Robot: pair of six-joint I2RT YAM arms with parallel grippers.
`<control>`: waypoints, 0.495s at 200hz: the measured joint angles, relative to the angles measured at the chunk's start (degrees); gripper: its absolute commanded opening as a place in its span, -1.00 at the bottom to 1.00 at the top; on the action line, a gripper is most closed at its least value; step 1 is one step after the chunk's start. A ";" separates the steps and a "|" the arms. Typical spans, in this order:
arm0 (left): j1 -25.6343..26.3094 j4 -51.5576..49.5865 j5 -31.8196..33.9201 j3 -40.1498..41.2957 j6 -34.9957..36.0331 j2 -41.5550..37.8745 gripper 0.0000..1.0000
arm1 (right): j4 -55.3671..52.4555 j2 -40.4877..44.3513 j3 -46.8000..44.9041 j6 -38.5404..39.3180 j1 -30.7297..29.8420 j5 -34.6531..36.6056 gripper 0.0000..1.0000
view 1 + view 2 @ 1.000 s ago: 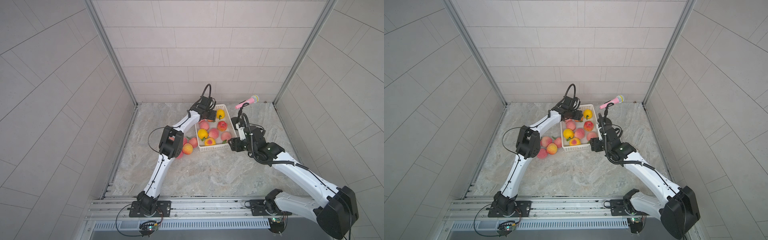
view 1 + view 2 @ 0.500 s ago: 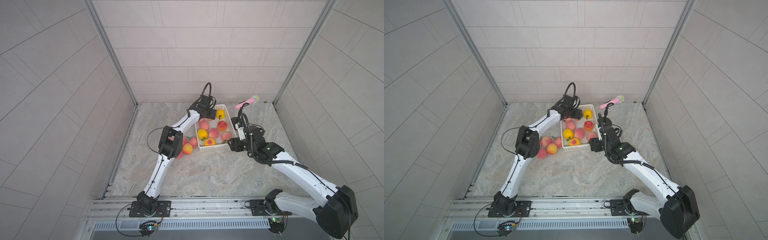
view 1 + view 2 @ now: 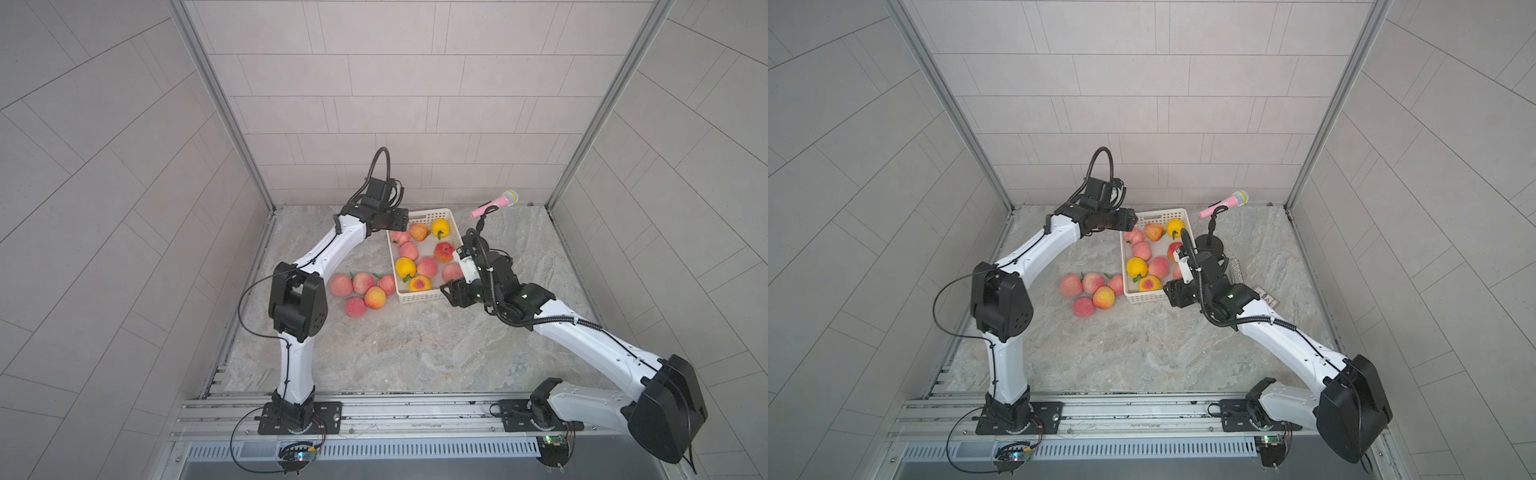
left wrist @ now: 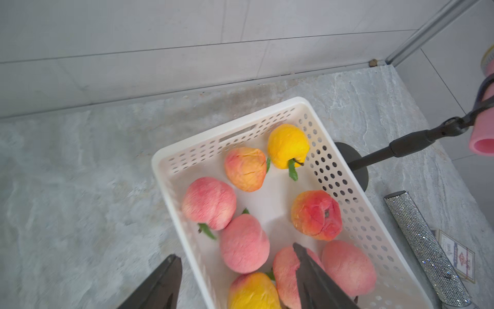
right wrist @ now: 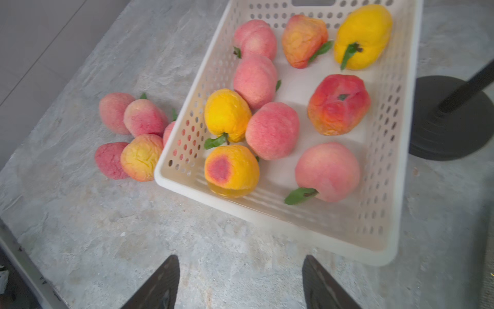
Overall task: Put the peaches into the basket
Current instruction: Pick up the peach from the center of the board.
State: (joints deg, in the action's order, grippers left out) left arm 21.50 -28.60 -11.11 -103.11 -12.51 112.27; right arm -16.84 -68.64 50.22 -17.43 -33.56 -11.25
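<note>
Peaches [image 3: 363, 283] are clustered, five, just left of the basket [image 3: 419, 297], nine inside; left gripper [image 4: 234, 251] and right gripper [image 5: 240, 256] are held apart, empty; an outer peach [image 3: 355, 307] is best straddled from above.

Floored with grey veined stone-look slab [image 3: 395, 345]. Enclosed behind and on both sides of slab by grey tiled walls [image 3: 374, 104], joints staggered. Fitted with aluminium posts [image 3: 220, 104] at both rear corners of slab, slotted metal rail [image 3: 415, 409] along its front edge. Lit evenly, diffusely.
</note>
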 measured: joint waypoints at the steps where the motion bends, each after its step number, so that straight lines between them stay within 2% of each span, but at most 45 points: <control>1: -0.22 0.04 0.00 0.44 -0.15 -0.31 0.46 | 0.07 -0.11 0.11 0.24 -0.28 0.02 0.47; 57: -9.86 -0.35 -5.60 15.74 -4.31 -7.45 0.45 | 2.08 -11.76 10.38 11.32 -13.07 1.77 0.51; 99: -11.89 -1.99 -8.00 21.35 -4.55 -11.74 0.45 | 1.57 -22.16 17.33 17.88 -17.73 3.04 0.56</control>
State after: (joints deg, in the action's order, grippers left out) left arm 9.61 -30.59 -19.11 -81.76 -17.06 100.53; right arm -15.27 -90.80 67.55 0.45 -51.29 -8.21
